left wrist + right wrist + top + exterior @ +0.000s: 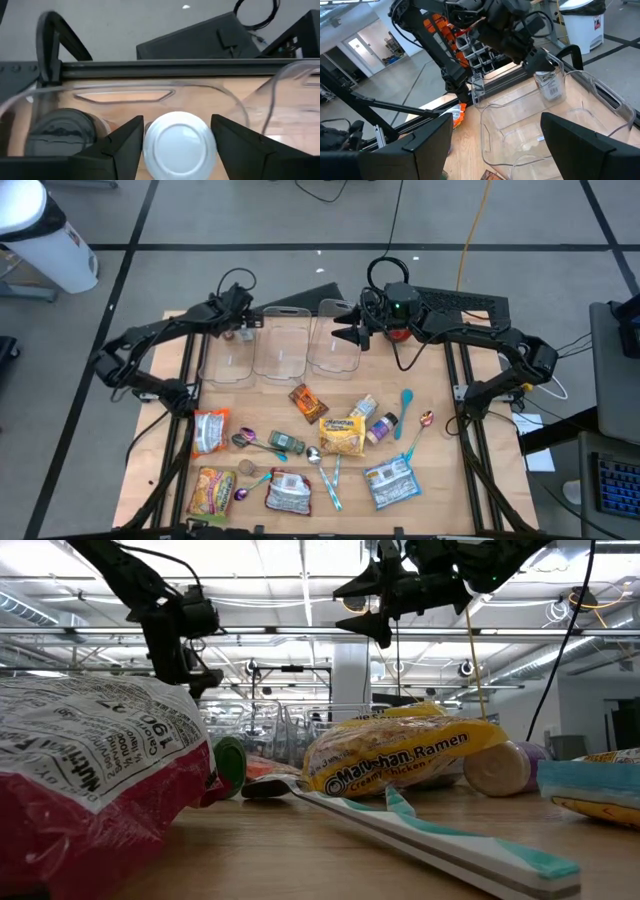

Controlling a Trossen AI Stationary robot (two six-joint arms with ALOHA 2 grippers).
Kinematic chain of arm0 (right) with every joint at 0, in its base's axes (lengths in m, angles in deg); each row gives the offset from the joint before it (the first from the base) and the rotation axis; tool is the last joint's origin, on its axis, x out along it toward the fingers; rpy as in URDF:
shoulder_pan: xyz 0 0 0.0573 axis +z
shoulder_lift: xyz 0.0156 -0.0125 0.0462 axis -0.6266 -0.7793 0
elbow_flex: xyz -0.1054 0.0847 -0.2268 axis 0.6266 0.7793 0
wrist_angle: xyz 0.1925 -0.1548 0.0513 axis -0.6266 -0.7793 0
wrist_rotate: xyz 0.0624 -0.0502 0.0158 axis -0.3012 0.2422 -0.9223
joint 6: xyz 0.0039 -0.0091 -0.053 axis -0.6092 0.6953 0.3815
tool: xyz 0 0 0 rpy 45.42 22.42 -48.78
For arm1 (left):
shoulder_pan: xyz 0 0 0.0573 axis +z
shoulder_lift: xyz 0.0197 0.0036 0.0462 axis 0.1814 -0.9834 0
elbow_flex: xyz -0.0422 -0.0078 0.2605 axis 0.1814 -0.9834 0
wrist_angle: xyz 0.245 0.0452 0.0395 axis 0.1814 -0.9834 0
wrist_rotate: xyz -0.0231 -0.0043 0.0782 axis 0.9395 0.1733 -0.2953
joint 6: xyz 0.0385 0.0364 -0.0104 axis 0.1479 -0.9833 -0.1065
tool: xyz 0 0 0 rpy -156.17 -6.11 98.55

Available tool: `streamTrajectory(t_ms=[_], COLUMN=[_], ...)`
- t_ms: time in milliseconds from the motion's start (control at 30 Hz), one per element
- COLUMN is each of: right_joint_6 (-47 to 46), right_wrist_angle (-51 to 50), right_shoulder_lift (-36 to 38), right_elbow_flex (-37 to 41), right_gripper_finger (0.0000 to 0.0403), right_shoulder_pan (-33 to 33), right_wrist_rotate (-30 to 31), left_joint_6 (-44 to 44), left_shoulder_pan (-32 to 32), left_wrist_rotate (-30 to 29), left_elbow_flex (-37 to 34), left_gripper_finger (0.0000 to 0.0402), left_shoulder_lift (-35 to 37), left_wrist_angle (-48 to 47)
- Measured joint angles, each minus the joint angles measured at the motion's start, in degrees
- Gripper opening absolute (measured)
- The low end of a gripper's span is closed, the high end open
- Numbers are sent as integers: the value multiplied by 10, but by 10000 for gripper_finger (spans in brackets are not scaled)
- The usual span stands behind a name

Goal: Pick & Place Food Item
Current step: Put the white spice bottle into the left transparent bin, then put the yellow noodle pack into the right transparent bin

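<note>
Three clear plastic containers stand in a row at the table's far middle: left (228, 358), middle (283, 348) and right (335, 345). My left gripper (241, 323) is over the left container's far end, part open around a small labelled jar (548, 85) with a white lid (180, 145). It also shows in the low view (192, 652). My right gripper (347, 332) hangs open and empty above the right container (520, 135), well above the table in the low view (375, 612). My left gripper has the jar between its two fingers (125, 147), at the lid end (150, 150), one finger on each side. The fingers come from above, pointing down. The jar is upright below them inside the left container's walls (560, 75). I cannot tell whether its base rests on the floor.
Food items lie on the near half of the table: a yellow ramen pack (342, 435), a red-and-white bag (210, 430), a snack bar (308, 402), a blue-and-white pouch (390, 480), a small purple-lidded jar (383, 427), a green can (285, 442) and several spoons (330, 475).
</note>
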Motion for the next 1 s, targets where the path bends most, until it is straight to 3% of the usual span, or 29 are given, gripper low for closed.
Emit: streamTrajectory(t_ms=[267,567,767,1000], right_joint_6=[0,-10,-11,-23], right_wrist_angle=[0,0,0,0], right_shoulder_lift=[0,0,0,0], right_elbow_flex=[0,0,0,0], right_gripper_finger=[293,293,293,293], right_shoulder_pan=[0,0,0,0], right_wrist_rotate=[0,0,0,-2], left_joint_6=[-10,-11,23,124], left_shoulder_pan=[0,5,4,-58], left_wrist_rotate=[10,161,318,376], left_elbow_flex=[0,0,0,0], left_gripper_finger=[233,241,230,206], left_shoulder_lift=[53,133,202,230], left_wrist_angle=[-3,35,140,336])
